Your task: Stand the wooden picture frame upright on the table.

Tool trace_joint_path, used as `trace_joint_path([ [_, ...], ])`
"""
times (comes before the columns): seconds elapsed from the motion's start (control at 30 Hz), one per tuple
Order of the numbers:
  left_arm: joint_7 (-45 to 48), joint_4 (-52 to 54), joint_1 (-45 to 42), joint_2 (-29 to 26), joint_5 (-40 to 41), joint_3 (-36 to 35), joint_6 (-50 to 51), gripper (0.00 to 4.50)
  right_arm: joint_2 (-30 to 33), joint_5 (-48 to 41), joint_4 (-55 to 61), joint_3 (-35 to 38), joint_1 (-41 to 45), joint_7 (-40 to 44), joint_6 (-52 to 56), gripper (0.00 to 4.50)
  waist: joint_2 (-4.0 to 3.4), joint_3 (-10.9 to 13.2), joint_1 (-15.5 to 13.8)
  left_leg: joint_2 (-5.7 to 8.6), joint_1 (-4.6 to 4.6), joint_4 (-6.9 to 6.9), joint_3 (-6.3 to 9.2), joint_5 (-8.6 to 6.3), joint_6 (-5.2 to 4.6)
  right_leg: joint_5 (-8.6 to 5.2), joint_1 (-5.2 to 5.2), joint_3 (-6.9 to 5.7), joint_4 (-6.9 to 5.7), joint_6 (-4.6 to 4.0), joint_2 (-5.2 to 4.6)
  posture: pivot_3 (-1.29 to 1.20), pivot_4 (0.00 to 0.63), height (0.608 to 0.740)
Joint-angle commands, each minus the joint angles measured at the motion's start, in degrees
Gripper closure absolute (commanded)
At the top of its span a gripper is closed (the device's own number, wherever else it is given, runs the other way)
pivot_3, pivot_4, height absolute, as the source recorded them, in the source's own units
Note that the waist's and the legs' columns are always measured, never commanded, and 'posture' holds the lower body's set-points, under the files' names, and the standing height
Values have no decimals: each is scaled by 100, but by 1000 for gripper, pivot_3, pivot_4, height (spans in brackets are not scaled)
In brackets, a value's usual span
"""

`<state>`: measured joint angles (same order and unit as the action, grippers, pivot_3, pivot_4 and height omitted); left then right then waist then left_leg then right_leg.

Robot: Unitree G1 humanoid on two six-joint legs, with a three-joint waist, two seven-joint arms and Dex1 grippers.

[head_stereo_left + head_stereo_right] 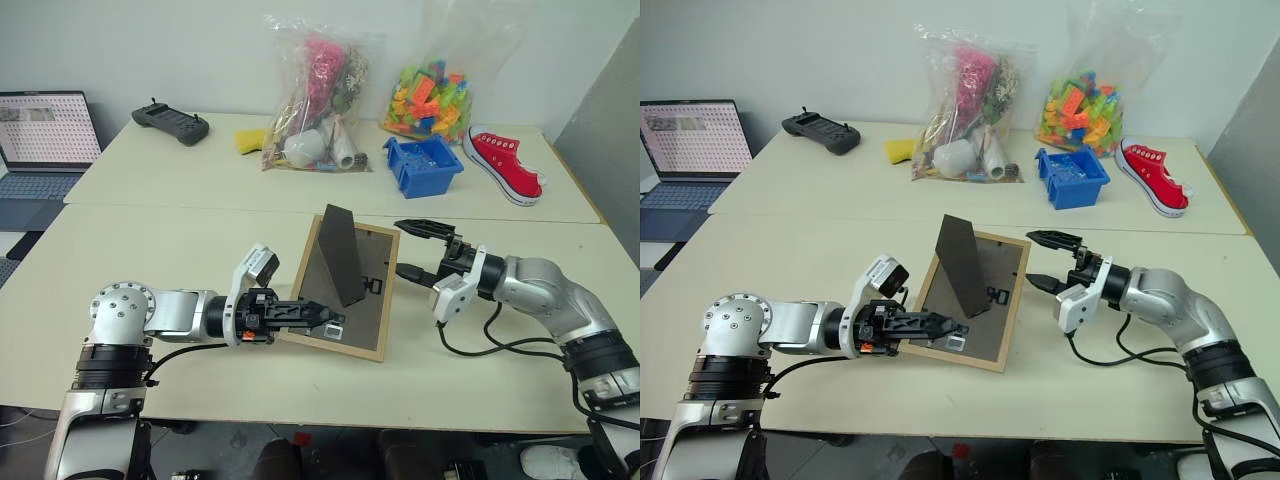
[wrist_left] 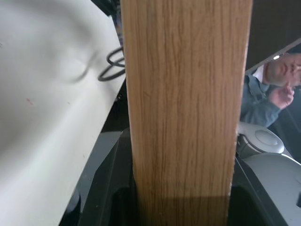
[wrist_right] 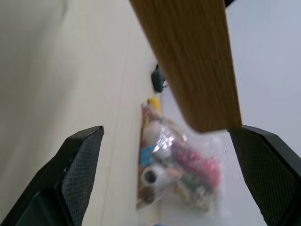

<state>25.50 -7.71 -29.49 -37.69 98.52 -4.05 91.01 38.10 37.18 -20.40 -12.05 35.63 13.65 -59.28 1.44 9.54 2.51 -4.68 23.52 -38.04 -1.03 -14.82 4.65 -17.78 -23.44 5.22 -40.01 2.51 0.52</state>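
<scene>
Two end effectors work the wooden picture frame (image 1: 345, 290) from opposite sides, and their roles differ. The left end effector (image 1: 320, 315) is clamped on the frame's near lower rail, its black fingers closed over the light wood; the left wrist view shows that rail running straight up between the fingers, which suggests a firm, centred pinch. The grip appears to serve as a pivot: the frame is tilted, back panel facing the camera, its near edge low at the bench (image 1: 180, 250) and its far edge raised toward 12 o'clock.

Its dark fold-out stand (image 1: 342, 255) already sticks out from the back panel like a wedge, so the prop is deployed and seems only to need the frame rotated until the stand's foot meets the surface.

At about 3 o'clock of the frame, the right end effector (image 1: 415, 250) hangs with its fingers spread wide, just beside the frame's right rail and gripping nothing. In the right wrist view, that rail's corner sits between the open fingers without touching either. My reading is that it waits there to catch or steady the free side once the tilt goes further.

Clutter lies well apart at 12 to 1 o'clock on the far bench section: a bag of toys (image 1: 318, 100), a blue bin (image 1: 422, 165) and a red shoe (image 1: 503, 160), leaving the near section free for setting the frame down.
</scene>
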Motion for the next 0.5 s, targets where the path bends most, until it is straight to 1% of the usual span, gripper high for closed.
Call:
trace_joint_path([
  [0.03,-530,204,130,-253,1043,308,-478,3226,-322,367,63,35,378,-872,-523,39,0,0,8,0,0,0,-1,1,1,0,0,1,0,0,0,0,150,740],
  [0.1,-750,252,209,-364,1361,454,-720,3226,-372,404,37,39,443,-1045,-640,39,0,0,1,-1,-6,2,7,1,1,0,1,8,-2,0,-2,0,150,740],
  [0.17,-835,343,271,-420,1448,519,-864,3226,-342,325,-57,-57,468,-1032,-820,39,0,0,-15,0,-7,0,9,1,1,0,4,7,-2,0,-5,0,150,740],
  [0.2,-841,370,289,-432,1448,535,-906,3226,-329,330,-71,-70,467,-1067,-881,397,0,0,-29,0,-8,0,9,1,1,0,5,7,-1,-1,-6,0,150,740],
  [0.23,-854,392,308,-434,1448,547,-955,3226,-305,288,-81,-95,449,-1050,-941,472,0,0,-46,3,-8,0,9,1,1,0,8,7,0,0,-8,0,150,740],
  [0.33,-861,424,337,-439,1448,578,-1050,3226,-260,205,-87,-137,407,-1004,-1019,1140,0,0,-66,8,-12,-2,0,1,0,0,14,6,2,0,-10,0,150,740],
  [0.43,-852,471,369,-436,1448,612,-1105,3226,-242,206,-112,-184,408,-991,-1047,2014,0,0,-63,7,-15,-1,-9,0,0,0,14,7,1,-1,-9,0,150,740],
  [0.5,-856,489,373,-424,1448,626,-1127,3226,-241,195,-119,-198,428,-998,-1050,2359,0,0,-62,7,-16,-1,-11,1,-1,0,14,8,0,-1,-8,0,150,740],
])
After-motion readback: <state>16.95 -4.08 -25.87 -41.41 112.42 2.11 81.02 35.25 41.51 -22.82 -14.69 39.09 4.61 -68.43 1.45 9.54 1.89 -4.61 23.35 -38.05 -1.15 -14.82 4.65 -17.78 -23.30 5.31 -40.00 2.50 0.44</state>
